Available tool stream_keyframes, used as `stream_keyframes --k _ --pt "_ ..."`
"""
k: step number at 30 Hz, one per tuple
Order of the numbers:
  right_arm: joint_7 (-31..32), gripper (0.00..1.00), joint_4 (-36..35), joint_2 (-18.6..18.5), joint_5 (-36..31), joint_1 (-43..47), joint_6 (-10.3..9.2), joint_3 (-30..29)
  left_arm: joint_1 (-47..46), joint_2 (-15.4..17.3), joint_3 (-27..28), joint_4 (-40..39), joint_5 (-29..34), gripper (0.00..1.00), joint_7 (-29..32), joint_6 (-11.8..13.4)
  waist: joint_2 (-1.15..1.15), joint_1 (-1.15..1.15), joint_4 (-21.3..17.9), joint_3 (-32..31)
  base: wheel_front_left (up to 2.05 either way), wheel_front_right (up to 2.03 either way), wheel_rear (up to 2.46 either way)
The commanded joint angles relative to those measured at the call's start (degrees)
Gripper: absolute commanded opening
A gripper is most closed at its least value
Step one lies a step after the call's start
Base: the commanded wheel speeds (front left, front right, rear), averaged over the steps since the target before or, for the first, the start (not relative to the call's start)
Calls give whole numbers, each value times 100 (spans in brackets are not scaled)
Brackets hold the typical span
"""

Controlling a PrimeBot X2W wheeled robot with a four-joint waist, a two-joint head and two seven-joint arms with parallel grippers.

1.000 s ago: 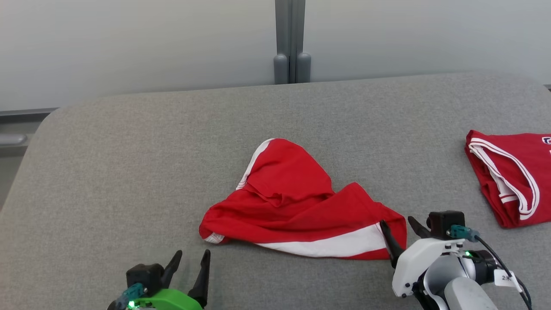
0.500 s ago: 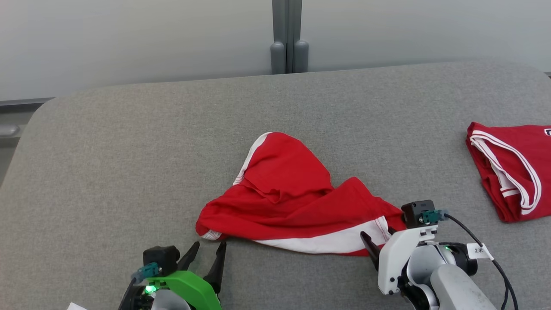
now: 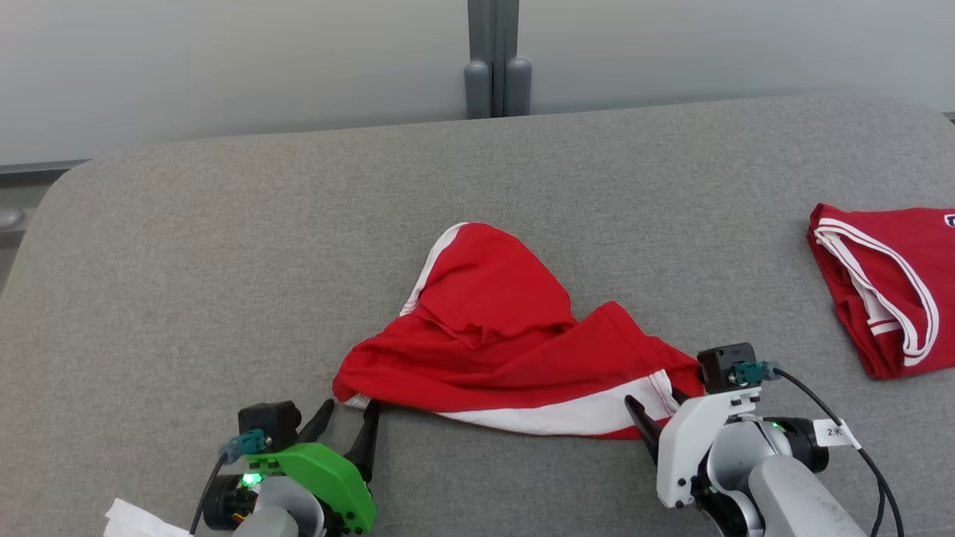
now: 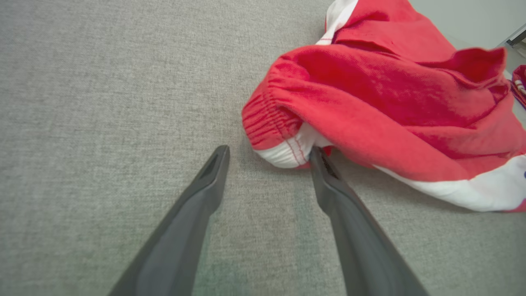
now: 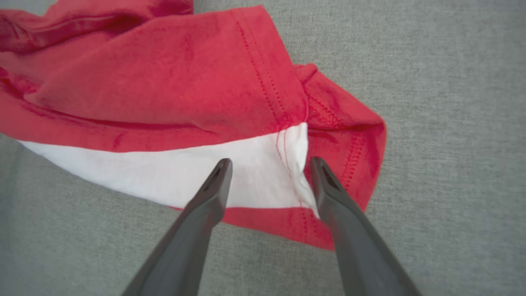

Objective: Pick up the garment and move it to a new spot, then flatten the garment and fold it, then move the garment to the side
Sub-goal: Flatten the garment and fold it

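Grey woven cloth covers the table [image 3: 224,246], which runs back to a pale wall with a grey post [image 3: 490,60] at 12 o'clock.

Head view: the garment [image 3: 507,350], red with a white stripe, lies crumpled at the centre of the table. A second red garment [image 3: 888,291] sits well apart at 3 o'clock, and a white scrap [image 3: 138,518] shows at 7 o'clock by the edge. The left gripper [image 3: 351,406] is at 7 o'clock, jaws spread, just beside the garment's left tip. The right gripper [image 3: 655,406] is at 5 o'clock, at the garment's right end.

Left wrist view: the left gripper [image 4: 269,153] stands wide apart and empty — its 1 o'clock finger touches the white-edged corner of the garment [image 4: 390,94], while the other finger rests on bare cloth.

Right wrist view: the right gripper [image 5: 271,162] is parted, holding nothing, its tips straddling the seam where the white stripe of the garment [image 5: 164,82] meets the red hem. Whether they press the fabric I cannot tell.

This looks like the reach-in for a two-corner grasp, with nothing lifted or flattened yet. Next, the left jaws likely need to shift towards 1 o'clock so the corner sits between them — then both should close on single edges, not bunched layers.
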Motion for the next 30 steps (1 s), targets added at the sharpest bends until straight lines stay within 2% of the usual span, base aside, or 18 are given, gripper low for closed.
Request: stream_keyframes --k 1,4,5,6,7,8,9,16,20,21,25,27,30 --pt "-38 91 -19 -5 28 -70 -4 19 -128 9 -12 67 -20 100 -45 -10 0 0 -7 27 0 0 0" --pt "-50 90 -23 2 12 -101 -4 27 -213 -26 -58 146 -87 100 -60 -10 0 0 -22 60 0 0 0" --pt "-63 87 -24 3 4 -103 -4 26 -239 -34 -92 141 -105 87 -69 -10 0 0 -25 69 0 0 0" --pt "-78 53 -26 4 -7 -102 -4 20 -264 -40 -165 103 -124 40 -77 -11 0 0 -26 76 0 0 0" --pt "-102 28 -29 3 -16 -96 -4 11 -288 -44 -207 53 -184 0 -104 -11 0 0 -24 82 0 0 0" --pt "-115 19 -35 0 -29 -95 -4 11 -299 -35 -264 18 -212 0 -114 -11 0 0 -23 85 0 0 0" --pt "-150 0 -42 -7 -44 -98 -4 16 -315 0 -336 -38 -223 0 -135 -11 0 0 -22 87 0 0 0" --pt "-336 0 -303 -45 51 -53 -4 -40 -293 184 -502 -566 -468 0 -250 -11 0 0 -2 68 0 0 0" --pt "-473 0 -823 -60 354 68 -4 -301 -128 414 -618 -1310 -695 0 -276 -11 0 0 20 73 0 0 0" --pt "-489 0 -1181 -122 516 71 -4 -438 -158 567 -674 -1770 -870 0 -219 -11 0 0 41 147 0 0 0" --pt "-397 0 -1783 -241 625 -274 -3 -682 -546 881 -889 -2593 -1199 0 317 -11 0 0 38 465 0 0 0" --pt "-357 0 -1919 -299 711 -616 -3 -744 -887 1080 -940 -2809 -1297 0 607 -11 0 0 20 681 0 0 0" --pt "-307 0 -1826 -415 777 -1351 -3 -706 -1505 1119 -799 -2817 -1401 0 829 -9 0 0 -49 1047 0 0 0"
